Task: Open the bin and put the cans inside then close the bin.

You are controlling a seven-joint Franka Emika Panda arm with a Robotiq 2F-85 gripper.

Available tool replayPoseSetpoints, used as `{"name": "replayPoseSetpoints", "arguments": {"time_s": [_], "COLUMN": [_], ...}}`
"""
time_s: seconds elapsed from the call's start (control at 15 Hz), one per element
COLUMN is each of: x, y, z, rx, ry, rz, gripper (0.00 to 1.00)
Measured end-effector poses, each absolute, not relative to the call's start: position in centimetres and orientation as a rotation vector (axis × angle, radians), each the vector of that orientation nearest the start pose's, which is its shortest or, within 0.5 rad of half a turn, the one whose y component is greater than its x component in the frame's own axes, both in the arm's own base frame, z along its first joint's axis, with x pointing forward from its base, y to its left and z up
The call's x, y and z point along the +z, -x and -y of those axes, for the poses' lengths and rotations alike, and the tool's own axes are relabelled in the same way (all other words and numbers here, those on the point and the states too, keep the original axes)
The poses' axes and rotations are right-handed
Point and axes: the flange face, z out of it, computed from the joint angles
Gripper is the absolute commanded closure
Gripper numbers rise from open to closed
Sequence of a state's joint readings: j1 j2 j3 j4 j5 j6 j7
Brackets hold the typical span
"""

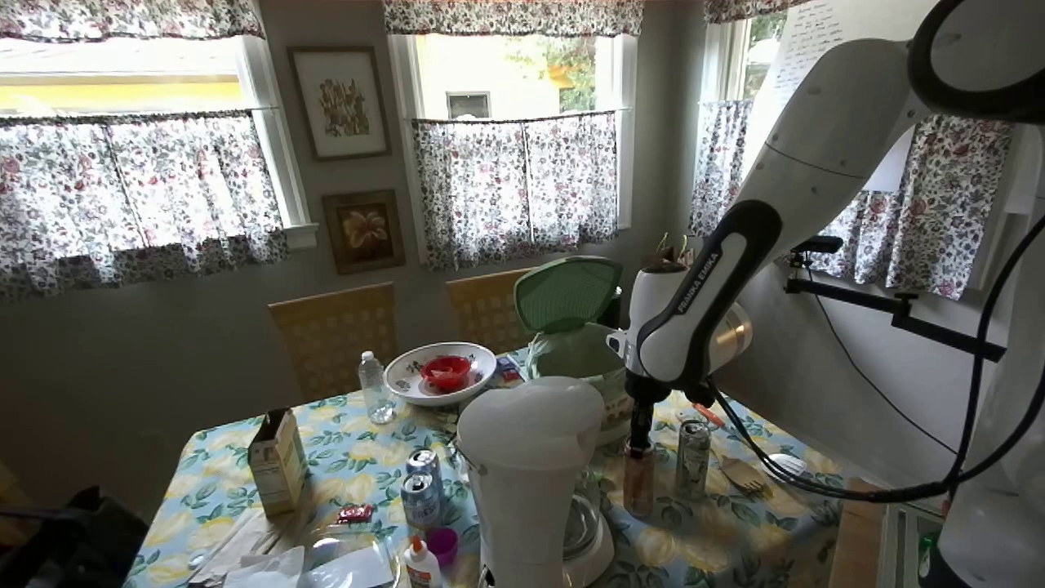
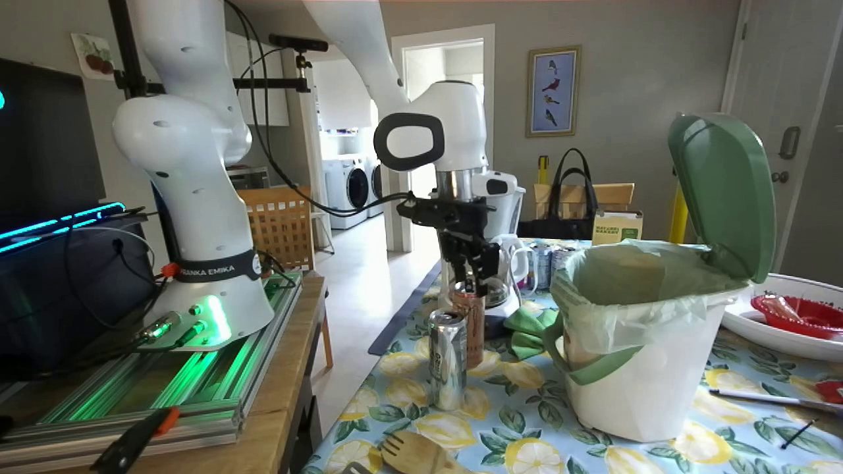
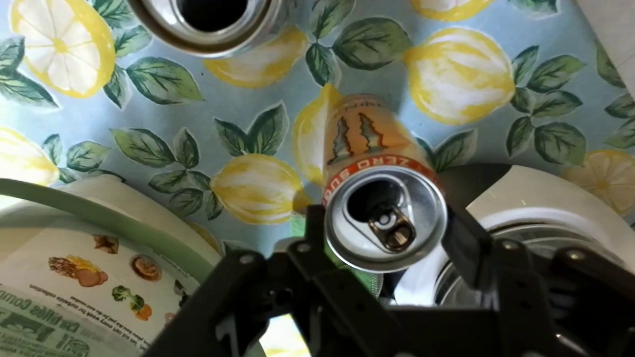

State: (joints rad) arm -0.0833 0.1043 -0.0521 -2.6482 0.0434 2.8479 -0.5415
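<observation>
The bin (image 1: 616,400) stands open with its green lid (image 2: 724,191) raised and a pale green bag (image 2: 632,270) lining it. Part of the bin (image 3: 89,287) shows at lower left in the wrist view. My gripper (image 3: 386,218) has its fingers against both sides of an orange can (image 3: 382,144) near its top; it is upright, apparently on the tablecloth, and shows in both exterior views (image 1: 639,486) (image 2: 471,336). A silver-grey can (image 2: 448,362) stands beside it, on the robot-base side. Two blue-silver cans (image 1: 421,498) (image 1: 423,461) stand beyond the coffee maker.
A white coffee maker (image 1: 522,457) stands close beside my gripper. A white bowl (image 1: 408,384) with a red bowl (image 1: 445,371) is behind the bin. A green cloth (image 2: 530,329), wooden fork (image 2: 421,454), plastic bottle (image 1: 375,392) and carton (image 1: 277,469) are on the table.
</observation>
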Motion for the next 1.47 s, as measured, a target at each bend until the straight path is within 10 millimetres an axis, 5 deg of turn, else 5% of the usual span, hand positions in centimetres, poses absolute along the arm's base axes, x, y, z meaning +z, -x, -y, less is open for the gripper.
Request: {"name": "replayPoseSetpoints", "arguments": {"time_s": [0.67, 1.47], "x": [22.8, 33.3], "y": [-43.8, -45.6], "z": [6.5, 10.3], "rx": [-0.193, -0.495], "ry": [3.118, 3.182], "rz": [0.579, 0.446], "gripper": [0.64, 0.64]}}
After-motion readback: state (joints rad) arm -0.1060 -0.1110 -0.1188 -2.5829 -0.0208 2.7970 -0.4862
